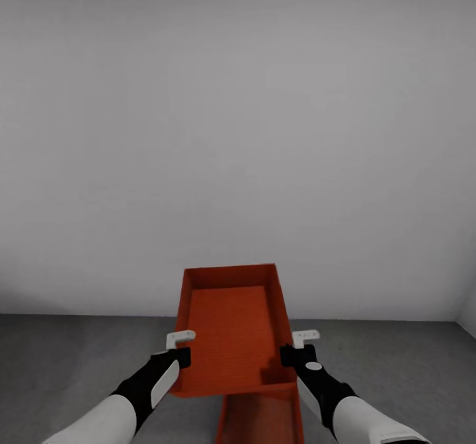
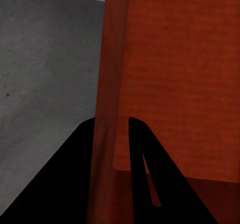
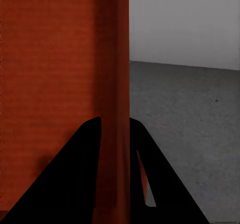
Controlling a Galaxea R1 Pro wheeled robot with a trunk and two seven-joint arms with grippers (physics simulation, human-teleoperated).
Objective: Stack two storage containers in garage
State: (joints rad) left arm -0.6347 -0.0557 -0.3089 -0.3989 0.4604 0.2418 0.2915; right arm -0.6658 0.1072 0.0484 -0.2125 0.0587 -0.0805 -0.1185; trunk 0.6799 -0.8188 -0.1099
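I hold an orange-red storage container [image 1: 231,328] in the air in front of me, long side pointing away. My left gripper [image 1: 180,350] is shut on its left wall [image 2: 107,108], black fingers [image 2: 135,149] on either side of the thin wall. My right gripper [image 1: 291,348] is shut on its right wall [image 3: 116,108] in the same way. Below the held bin, at the head view's lower edge, part of the second orange-red container [image 1: 261,421] rests on the dark grey floor [image 1: 66,358].
A plain white-grey wall [image 1: 238,133] stands straight ahead and meets the speckled floor [image 3: 190,114] a short way past the bins. A corner with another wall [image 1: 468,311] shows at the far right. Open floor lies to both sides.
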